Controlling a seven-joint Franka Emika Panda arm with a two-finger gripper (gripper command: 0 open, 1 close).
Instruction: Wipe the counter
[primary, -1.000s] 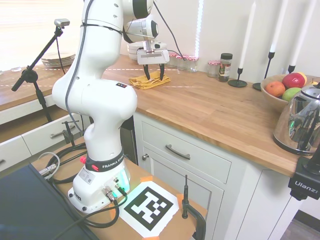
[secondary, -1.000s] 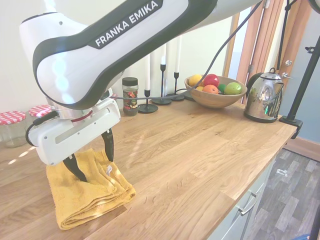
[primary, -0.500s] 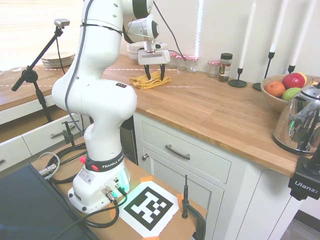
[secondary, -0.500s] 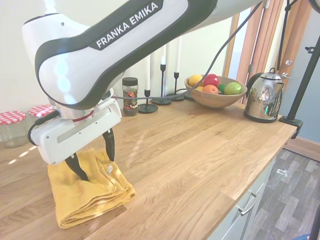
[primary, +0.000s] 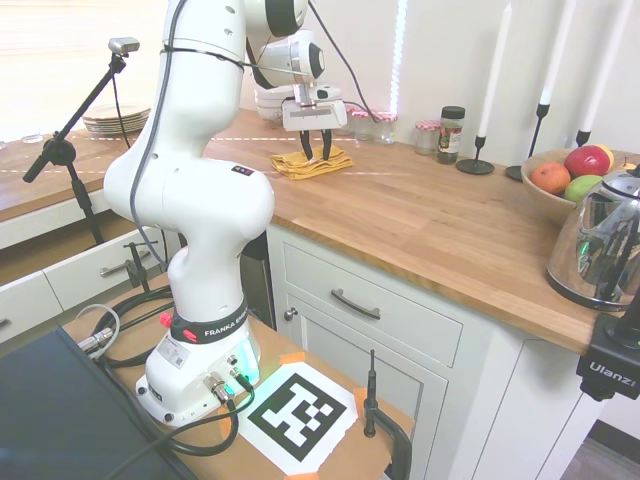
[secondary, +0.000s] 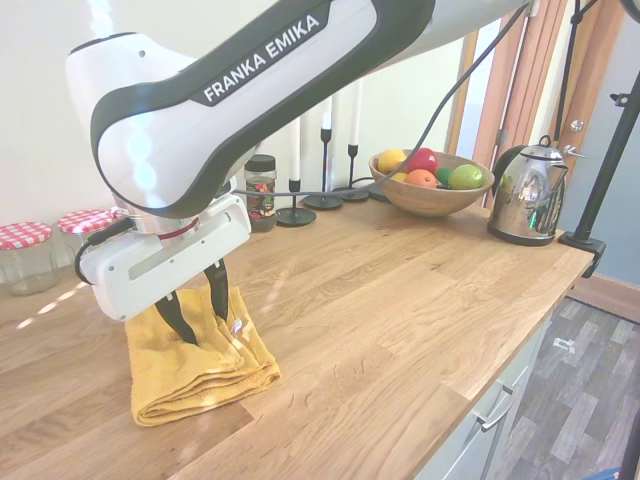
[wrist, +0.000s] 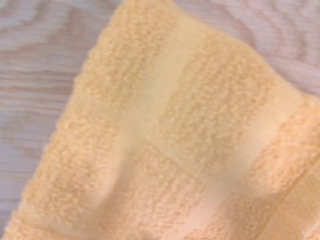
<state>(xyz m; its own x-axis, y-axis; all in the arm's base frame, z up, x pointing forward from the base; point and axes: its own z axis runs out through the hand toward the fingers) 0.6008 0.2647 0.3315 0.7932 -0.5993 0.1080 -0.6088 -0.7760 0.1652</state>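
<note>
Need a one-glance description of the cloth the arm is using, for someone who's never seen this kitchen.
Find the long butcher-block counter over white cabinets. Toward the end away from the kettle, in front of the red-checked-lid jars, a folded mustard-yellow terry towel lies flat under the gripper. It is the counter's only soft, yellow fabric item.

Long warm-brown butcher-block surface (secondary: 400, 300) over white cabinets; a folded yellow towel (secondary: 200, 365) lies flat directly beneath the jaws.
</note>
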